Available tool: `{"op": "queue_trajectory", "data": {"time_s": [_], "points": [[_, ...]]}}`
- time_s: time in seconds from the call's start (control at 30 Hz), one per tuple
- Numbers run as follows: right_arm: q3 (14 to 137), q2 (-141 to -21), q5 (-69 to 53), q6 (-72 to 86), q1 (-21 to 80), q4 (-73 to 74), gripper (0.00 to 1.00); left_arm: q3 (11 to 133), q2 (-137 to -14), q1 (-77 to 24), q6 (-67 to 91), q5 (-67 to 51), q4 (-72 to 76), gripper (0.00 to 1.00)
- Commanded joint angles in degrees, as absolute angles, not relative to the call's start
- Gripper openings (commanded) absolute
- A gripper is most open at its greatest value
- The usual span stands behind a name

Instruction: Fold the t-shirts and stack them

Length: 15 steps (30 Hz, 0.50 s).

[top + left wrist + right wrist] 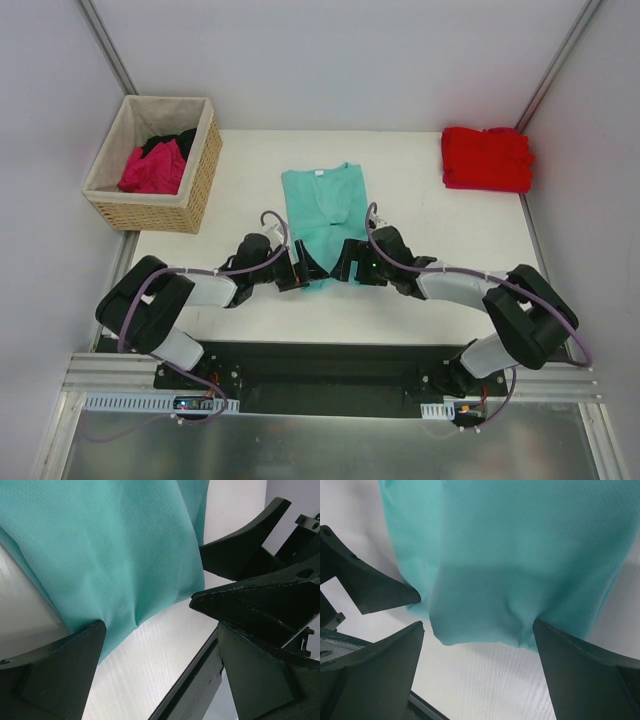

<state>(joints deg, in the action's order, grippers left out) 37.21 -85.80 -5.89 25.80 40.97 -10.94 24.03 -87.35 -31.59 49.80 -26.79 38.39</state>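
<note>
Both wide, the left end effector point(308, 268) and right end effector point(345, 266) seemingly touch the teal t-shirt point(322, 212) at its near hem; it stretches away from them

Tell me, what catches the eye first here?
A teal shirt lies mid-table, with the left pincer and right pincer open at its near hem. A folded red shirt sits at the far right corner, and a basket at far left holds a magenta shirt.
</note>
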Motion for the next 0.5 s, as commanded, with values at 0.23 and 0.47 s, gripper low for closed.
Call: {"op": "queue_trajectory", "data": {"time_s": [0.23,0.47], "points": [[28.74,-76.74,1.93,29.35,45.35,4.91,0.96,16.35,-76.31,-32.69,49.22,-21.27,24.28,0.97],[29.87,-72.78,5.09,29.80,48.07,9.14,0.97,17.75,-70.40,-32.70,48.16,-20.92,19.26,0.98]]}}
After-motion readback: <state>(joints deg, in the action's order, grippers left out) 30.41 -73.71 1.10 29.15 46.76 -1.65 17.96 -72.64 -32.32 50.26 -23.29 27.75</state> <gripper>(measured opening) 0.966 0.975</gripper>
